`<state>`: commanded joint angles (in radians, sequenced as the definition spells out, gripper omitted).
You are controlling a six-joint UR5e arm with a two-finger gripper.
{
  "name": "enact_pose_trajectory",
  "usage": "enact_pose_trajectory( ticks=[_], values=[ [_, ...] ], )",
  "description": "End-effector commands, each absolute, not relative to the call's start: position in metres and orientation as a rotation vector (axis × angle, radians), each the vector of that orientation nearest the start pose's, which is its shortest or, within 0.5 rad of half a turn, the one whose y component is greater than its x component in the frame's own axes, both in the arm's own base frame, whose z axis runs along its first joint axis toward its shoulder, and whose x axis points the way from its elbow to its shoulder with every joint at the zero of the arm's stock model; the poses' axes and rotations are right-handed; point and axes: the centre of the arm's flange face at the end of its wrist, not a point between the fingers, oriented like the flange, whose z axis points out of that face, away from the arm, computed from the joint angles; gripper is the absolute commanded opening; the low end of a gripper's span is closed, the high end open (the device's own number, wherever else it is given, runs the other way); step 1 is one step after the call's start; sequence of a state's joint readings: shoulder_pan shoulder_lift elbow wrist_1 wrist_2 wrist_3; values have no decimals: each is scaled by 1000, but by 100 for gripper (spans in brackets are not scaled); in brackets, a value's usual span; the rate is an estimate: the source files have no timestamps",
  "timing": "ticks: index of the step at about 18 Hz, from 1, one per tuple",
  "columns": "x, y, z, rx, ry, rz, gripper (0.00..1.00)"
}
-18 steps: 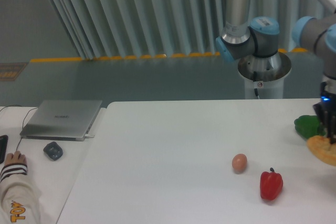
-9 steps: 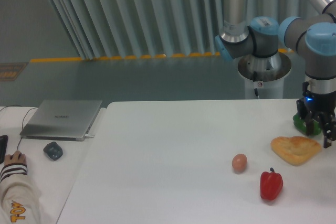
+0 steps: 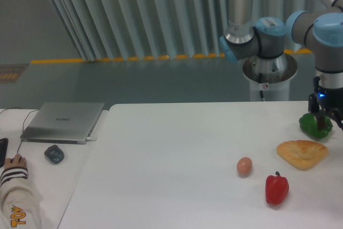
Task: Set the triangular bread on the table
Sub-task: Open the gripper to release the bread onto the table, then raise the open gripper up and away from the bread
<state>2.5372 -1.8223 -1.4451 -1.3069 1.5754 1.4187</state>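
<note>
While the triangular bread (image 3: 302,154) lies flat on the tabletop (image 3: 171,154) at the right of the frame, the pincer (image 3: 323,124) hangs high above the table, empty, fingers apart. Swinging sideways would clear the green pepper (image 3: 314,125) behind it.

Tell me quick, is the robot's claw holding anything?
Gripper: holding nothing; the bread lies free on the table. The claw is open.

Orange "TOY" on white sleeve (image 3: 16,207)
</note>
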Motion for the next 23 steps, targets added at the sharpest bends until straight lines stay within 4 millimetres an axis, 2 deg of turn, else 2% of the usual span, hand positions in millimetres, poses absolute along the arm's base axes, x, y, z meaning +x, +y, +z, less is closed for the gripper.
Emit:
enact_pose_trajectory(
  ticks=[7,9,13,19,23],
  values=[
    [-468,442,437,-3065,637,-14,100],
    [-470,442,437,-3063,636,-15,100],
    [-475,447,420,-3038,657,-65,100],
    [-491,438,403,-3023,684,-108,100],
    [-492,438,399,-3022,696,-107,100]
  ],
)
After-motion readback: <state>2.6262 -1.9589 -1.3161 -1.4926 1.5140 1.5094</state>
